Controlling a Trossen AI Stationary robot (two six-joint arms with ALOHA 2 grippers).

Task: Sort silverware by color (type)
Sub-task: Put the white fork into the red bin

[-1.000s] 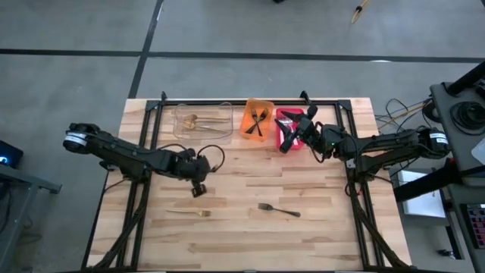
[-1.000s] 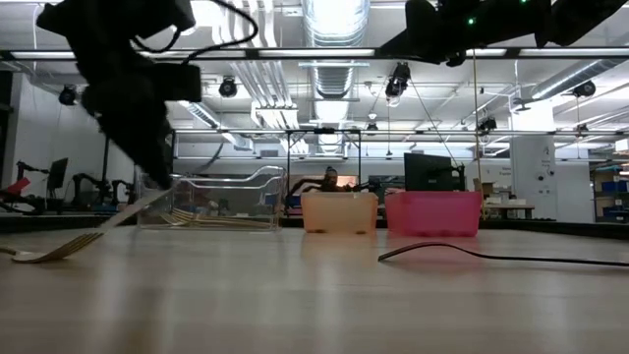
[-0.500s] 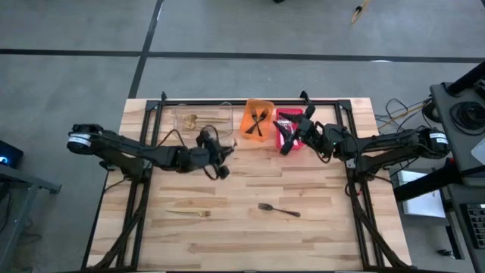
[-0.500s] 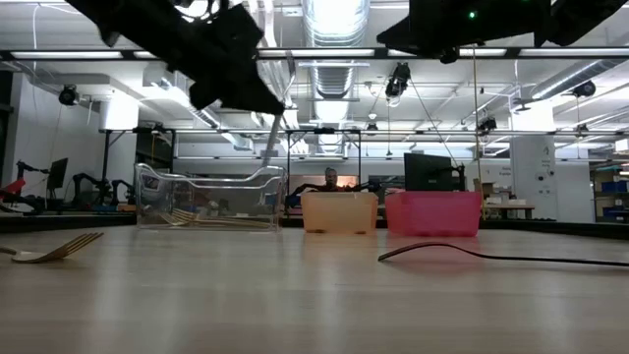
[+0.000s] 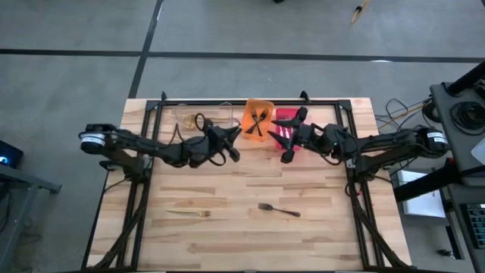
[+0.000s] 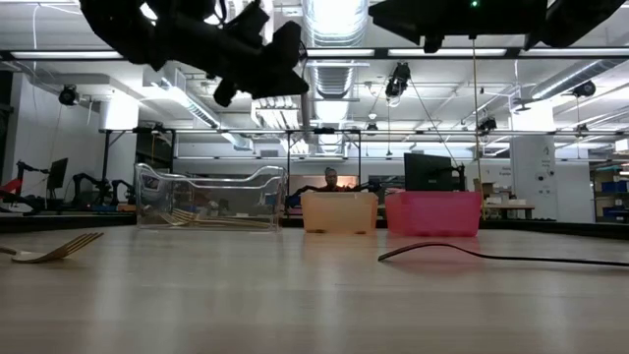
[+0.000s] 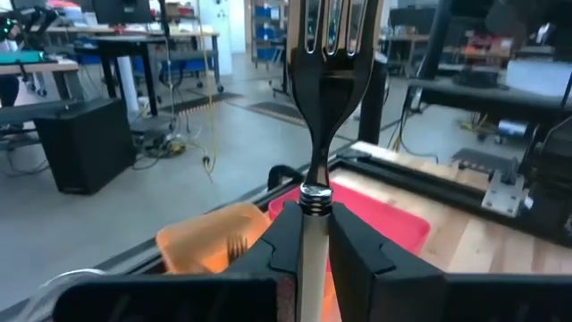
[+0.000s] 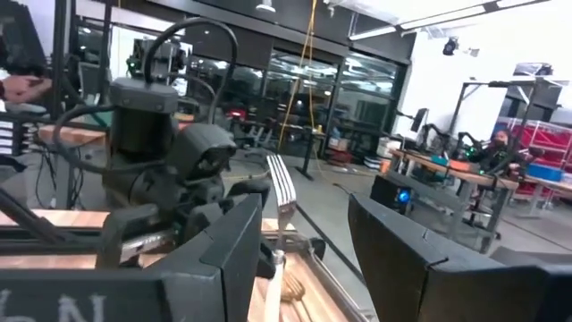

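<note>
My left gripper [image 5: 233,142] hangs above the table in front of the orange bin [image 5: 247,126] and is shut on a silver fork [image 7: 329,54] with a pale handle. My right gripper [image 5: 290,139] is open over the red bin [image 5: 283,115] and faces the left gripper; its wrist view shows the held fork [image 8: 281,192] ahead of its spread fingers. A gold fork [image 5: 189,213] and a black fork [image 5: 279,210] lie flat on the table's near half. Gold utensils sit in the clear bin [image 5: 186,114], and black forks lie in the orange bin. My left gripper pinches the fork's pale handle [image 7: 313,234] between its two fingers [image 7: 279,243], just behind the metal collar. The fingers lie along the handle, and the neck and tines stick out forward past them toward the red bin. The fork is lifted clear of the table.
The three bins stand in a row along the far edge: clear [image 6: 211,202], orange [image 6: 339,211], red [image 6: 432,211]. The two grippers are close together in front of them. A black frame runs around the far part of the table.
My left gripper has risen from low over the table's near-left area and swung toward the far edge and right, up to the bins. It carried the pale-handled fork along and tipped it from slanting down to pointing forward. My right gripper stayed over the red bin.
</note>
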